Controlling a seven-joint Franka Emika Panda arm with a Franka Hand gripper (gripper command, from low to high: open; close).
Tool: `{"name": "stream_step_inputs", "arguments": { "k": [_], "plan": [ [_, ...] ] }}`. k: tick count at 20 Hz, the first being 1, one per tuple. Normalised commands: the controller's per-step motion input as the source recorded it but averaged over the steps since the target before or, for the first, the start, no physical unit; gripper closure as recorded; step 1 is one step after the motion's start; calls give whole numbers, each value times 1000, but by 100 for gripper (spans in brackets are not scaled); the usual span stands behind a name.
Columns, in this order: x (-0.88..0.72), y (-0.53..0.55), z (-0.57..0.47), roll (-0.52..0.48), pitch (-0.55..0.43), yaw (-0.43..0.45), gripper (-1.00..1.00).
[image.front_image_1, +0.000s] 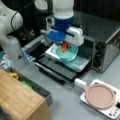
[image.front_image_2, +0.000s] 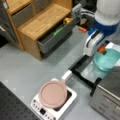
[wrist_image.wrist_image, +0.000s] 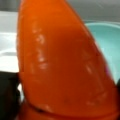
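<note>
An orange carrot (image.front_image_1: 65, 46) is held clamped between the closed-in jaws of the gripper (image.front_image_1: 65, 45) just above a teal bowl (image.front_image_1: 67, 54) on the open oven door (image.front_image_1: 75, 65), and could be dropped outside the bowl if grip is lost.

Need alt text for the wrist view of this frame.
An orange carrot fills nearly the whole wrist view, tapering toward the top. Behind it at the right shows part of a teal bowl, with a pale tray at the left.
</note>
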Motion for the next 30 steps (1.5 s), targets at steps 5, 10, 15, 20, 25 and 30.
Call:
{"name": "stream_step_inputs", "arguments": {
  "k": [5,10,15,20,25,30],
  "plan": [
    [-248,33,-111,106,-131,-160,100],
    [-290,91,-129,126,-161,-236,100],
    [-404,169,-120,132,-158,-194,100],
    [-441,129,-110,103,-143,-141,100],
    [-303,45,-121,107,-132,-130,100],
    [-208,40,-146,133,-93,-84,100]
  ]
}}
